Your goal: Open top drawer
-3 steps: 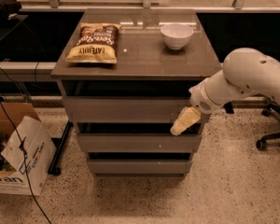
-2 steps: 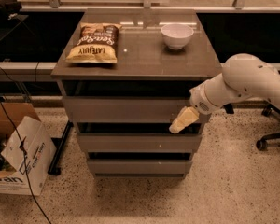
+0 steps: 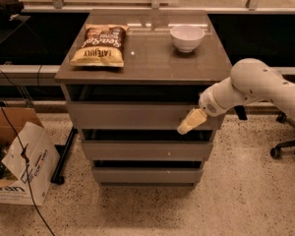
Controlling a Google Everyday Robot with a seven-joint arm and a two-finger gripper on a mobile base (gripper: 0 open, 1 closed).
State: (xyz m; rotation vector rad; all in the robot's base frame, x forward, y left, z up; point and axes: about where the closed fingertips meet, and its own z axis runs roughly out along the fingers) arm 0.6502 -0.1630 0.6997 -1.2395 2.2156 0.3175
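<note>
The top drawer (image 3: 132, 115) is the widest of three grey-brown drawer fronts in a cabinet, flat and without a handle. A dark gap shows above its front, under the cabinet top. My gripper (image 3: 189, 122), cream-coloured, reaches from the white arm (image 3: 250, 87) at the right. It lies against the right end of the top drawer's front, near its lower edge. Two narrower drawer fronts (image 3: 145, 150) sit below.
A chip bag (image 3: 99, 45) and a white bowl (image 3: 187, 37) stand on the cabinet top (image 3: 152, 63). A cardboard box (image 3: 14, 166) and cables lie on the floor at the left. An office chair base (image 3: 285, 146) is at the right.
The gripper has stayed at the right end of the top drawer's front. The arm has shifted only slightly.
</note>
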